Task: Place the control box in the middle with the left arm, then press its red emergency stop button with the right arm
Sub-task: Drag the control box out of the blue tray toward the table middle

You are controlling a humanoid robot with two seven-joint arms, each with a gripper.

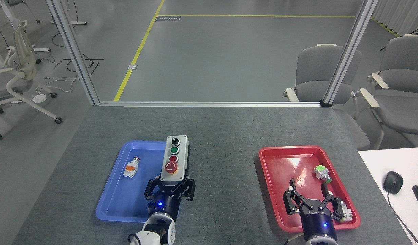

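A grey floor (229, 58) crossed by yellow lines (137, 54) is stretching beyond the table; grey armchairs (317, 75) are standing right, a white office chair (15, 75) left.

Looked like a robotics lab or test hall: grey felt-topped bench (212, 129) framed by aluminium posts (74, 51), yellow line (137, 54) taped on bare grey floor (229, 58), office chairs (317, 75) at far right, loose cables (76, 64) far left.

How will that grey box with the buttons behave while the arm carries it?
The control box looks like a rigid shell, so it probably won't flex. The left gripper holds only its near end, so the far end may droop. Its flat base should sit without rolling.
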